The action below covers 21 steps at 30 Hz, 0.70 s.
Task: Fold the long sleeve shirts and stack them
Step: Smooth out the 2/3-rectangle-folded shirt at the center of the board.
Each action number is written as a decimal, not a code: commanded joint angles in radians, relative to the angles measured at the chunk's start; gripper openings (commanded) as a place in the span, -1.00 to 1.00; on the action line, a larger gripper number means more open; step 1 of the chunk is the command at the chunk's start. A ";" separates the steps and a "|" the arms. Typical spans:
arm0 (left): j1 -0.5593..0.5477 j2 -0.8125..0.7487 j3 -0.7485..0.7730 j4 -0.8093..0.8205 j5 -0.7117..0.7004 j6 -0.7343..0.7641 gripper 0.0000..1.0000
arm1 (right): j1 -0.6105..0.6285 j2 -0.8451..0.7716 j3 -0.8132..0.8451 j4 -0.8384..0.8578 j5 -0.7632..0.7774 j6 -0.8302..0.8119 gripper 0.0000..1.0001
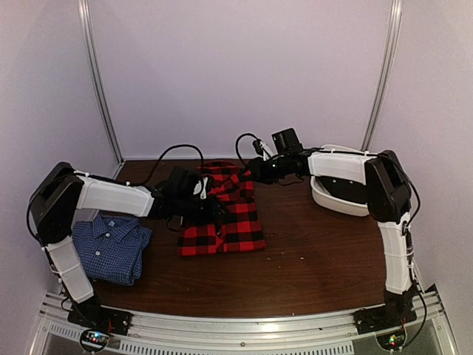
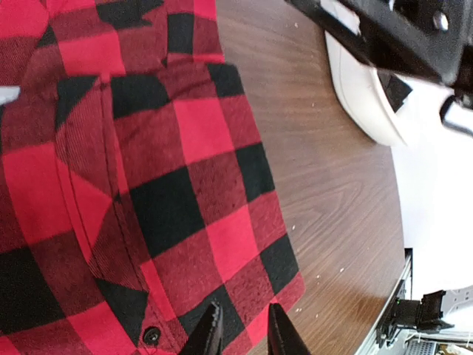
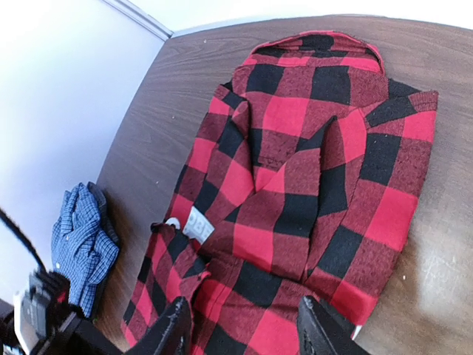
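Dark wood-grain tabletop (image 1: 310, 259) fills the middle of the overhead view, closed in by pale walls. At its centre lies the red-and-black buffalo-plaid flannel shirt (image 1: 229, 218), partly folded into a rough rectangle whose long axis runs from the top of the frame toward the bottom. The right gripper (image 1: 260, 168) hangs at the shirt's upper end. In its own wrist view the two fingers stand well apart with nothing between them, and the plaid spreads away toward the upper right. The left gripper (image 1: 194, 194) sits over the shirt's left edge, about midway along. Its wrist view shows the fingers nearly together above a corner of the plaid, and I cannot tell whether they pinch cloth. The blue fine-check collared shirt (image 1: 111, 248), already folded, lies at the lower left, just beside the left arm and apart from the plaid. A lengthwise fold would likely bring the upper end down, and the left arm looks nearer for stacking.
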 commanded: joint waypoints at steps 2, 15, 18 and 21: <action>0.072 0.013 0.083 -0.045 -0.066 0.039 -0.56 | 0.008 -0.126 -0.164 0.065 0.018 -0.018 0.00; 0.191 0.354 0.343 -0.066 -0.002 0.115 -0.56 | 0.034 -0.244 -0.387 0.127 0.010 -0.022 -0.02; 0.193 0.379 0.378 -0.083 -0.004 0.129 -0.56 | 0.039 -0.250 -0.405 0.129 0.018 -0.024 -0.03; 0.195 0.372 0.393 -0.112 -0.005 0.136 -0.55 | 0.051 -0.249 -0.401 0.126 0.037 -0.032 -0.03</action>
